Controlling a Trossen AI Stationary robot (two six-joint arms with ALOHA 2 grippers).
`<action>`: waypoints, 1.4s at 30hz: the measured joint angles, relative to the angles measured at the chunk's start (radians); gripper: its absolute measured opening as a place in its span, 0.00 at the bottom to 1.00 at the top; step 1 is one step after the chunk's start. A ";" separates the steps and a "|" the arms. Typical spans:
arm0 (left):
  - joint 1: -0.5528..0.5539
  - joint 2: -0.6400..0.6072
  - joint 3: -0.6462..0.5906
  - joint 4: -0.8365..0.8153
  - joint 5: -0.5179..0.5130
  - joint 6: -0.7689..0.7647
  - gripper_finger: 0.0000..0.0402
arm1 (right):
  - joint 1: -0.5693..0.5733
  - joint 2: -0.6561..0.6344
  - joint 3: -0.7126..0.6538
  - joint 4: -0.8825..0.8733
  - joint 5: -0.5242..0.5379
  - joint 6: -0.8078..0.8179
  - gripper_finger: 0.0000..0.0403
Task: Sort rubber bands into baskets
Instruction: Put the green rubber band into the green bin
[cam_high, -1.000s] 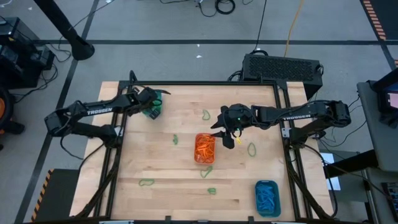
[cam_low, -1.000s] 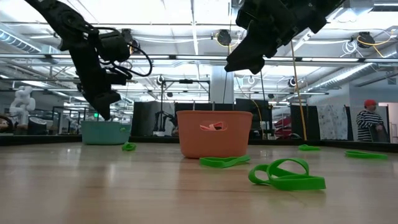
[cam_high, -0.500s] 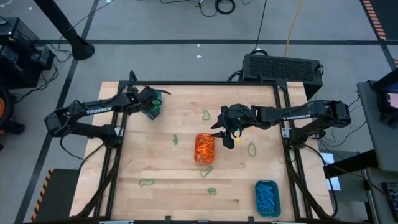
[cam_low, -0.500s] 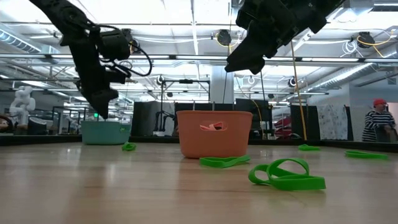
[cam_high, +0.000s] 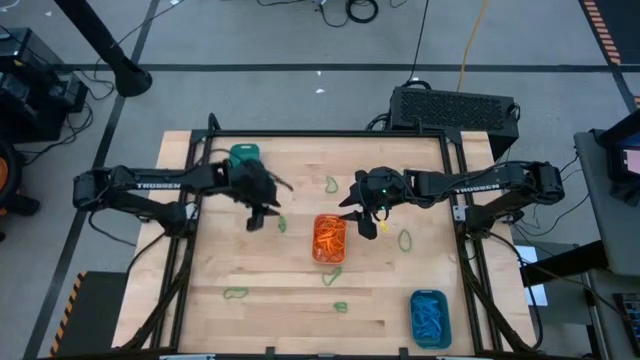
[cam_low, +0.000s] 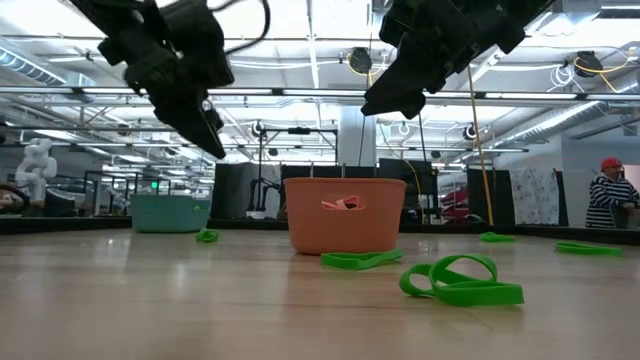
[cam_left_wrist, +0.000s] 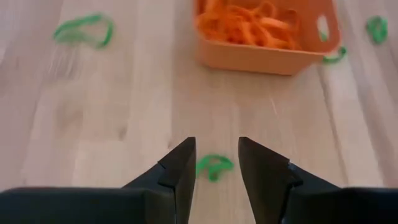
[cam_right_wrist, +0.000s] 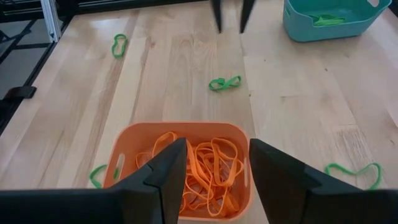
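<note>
Several green rubber bands lie flat on the wooden table. One of them (cam_high: 282, 224) (cam_left_wrist: 213, 166) lies just beyond my left gripper (cam_left_wrist: 216, 146) (cam_high: 259, 219), which hangs open above the table and slants down at it. My right gripper (cam_right_wrist: 217, 146) (cam_high: 366, 224) hangs open over the orange basket (cam_high: 329, 238) (cam_right_wrist: 186, 171), which is full of orange bands. The teal basket (cam_high: 243, 155) (cam_right_wrist: 329, 18) at the far left holds green bands. A blue basket (cam_high: 430, 318) at the near right holds blue bands.
Loose green bands lie at the far middle (cam_high: 331, 184), right of the orange basket (cam_high: 405, 239), just near of it (cam_high: 332, 275) and near the front edge (cam_high: 236, 293) (cam_high: 341, 307). A dark frame (cam_high: 180, 240) borders the table. A person (cam_low: 612, 195) stands far behind.
My left gripper has left the spot over the far-left teal basket and swung toward the table's near side and middle, rising a little and turning at the wrist. It now hangs by the green band left of the orange basket. The teal basket is still partly covered by my left arm.
</note>
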 joint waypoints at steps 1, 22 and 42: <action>-0.031 0.007 0.000 0.016 -0.025 0.020 0.32 | 0.000 0.000 0.000 0.000 0.000 0.000 0.41; -0.179 0.363 0.000 0.099 -0.171 0.112 0.32 | 0.001 0.000 0.000 0.000 0.000 0.007 0.41; -0.178 0.365 0.053 0.016 -0.223 0.110 0.02 | 0.001 0.000 0.000 0.000 0.000 0.005 0.41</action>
